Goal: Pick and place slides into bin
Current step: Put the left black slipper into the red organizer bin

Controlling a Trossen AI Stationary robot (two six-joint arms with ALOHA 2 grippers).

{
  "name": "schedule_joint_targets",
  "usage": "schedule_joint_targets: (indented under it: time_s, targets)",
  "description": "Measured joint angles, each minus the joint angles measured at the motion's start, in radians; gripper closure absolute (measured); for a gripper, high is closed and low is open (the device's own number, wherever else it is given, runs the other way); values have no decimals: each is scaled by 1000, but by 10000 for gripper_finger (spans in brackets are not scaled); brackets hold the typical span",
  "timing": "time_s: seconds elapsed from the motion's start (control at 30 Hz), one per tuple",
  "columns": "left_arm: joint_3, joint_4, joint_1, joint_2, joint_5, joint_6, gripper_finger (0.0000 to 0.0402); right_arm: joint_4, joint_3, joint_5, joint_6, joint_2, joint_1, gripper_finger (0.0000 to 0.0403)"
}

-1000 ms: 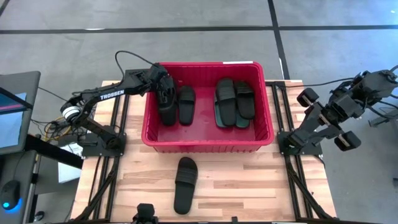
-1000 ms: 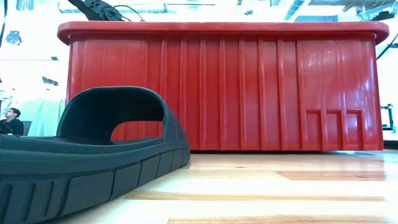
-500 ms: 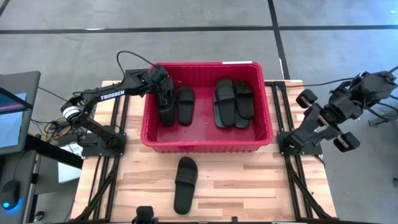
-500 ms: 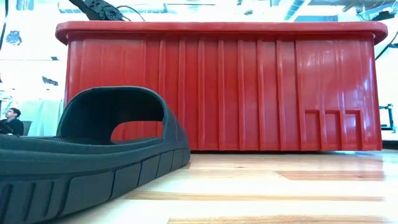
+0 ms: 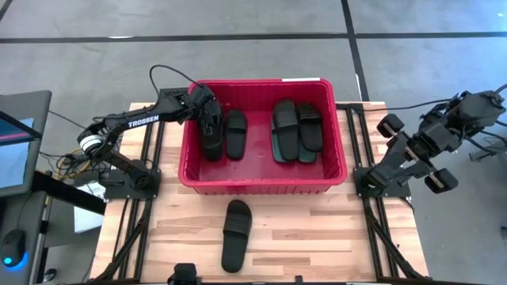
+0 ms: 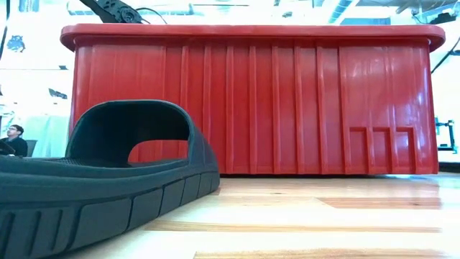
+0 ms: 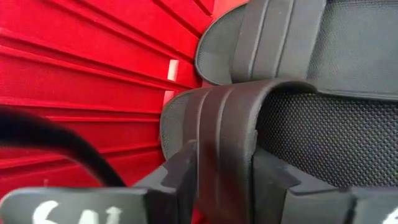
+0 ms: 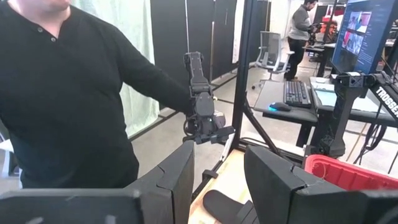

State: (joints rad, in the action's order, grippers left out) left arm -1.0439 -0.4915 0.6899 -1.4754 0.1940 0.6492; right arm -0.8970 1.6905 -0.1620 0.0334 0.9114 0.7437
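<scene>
High view: left gripper (image 5: 209,119) straddles a black slide's (image 5: 211,136) ribbed strap inside the red bin (image 5: 261,184), fingers part-spread, grip uncertain; rubber looks light, flexible, best pinched at strap.

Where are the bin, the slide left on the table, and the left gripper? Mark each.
bin (image 5: 261,184): high view, near wall's rim.
slide on the table (image 5: 236,234): high view, middle of its strap.
left gripper (image 5: 208,120): high view, fingertips inside the bin's left end.

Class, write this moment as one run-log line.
left pincer: in bin, at strap of black slide | right pincer: open, folded beside table | loose slide: on table, outside bin
</scene>
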Motion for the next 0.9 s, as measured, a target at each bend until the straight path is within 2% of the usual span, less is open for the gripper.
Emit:
schedule_joint_targets:
  time_s: [0.9]
  targets:
    - [1, -27, -19, 1, -42, 86, 292, -9, 0, 0, 0, 0, 0, 275]
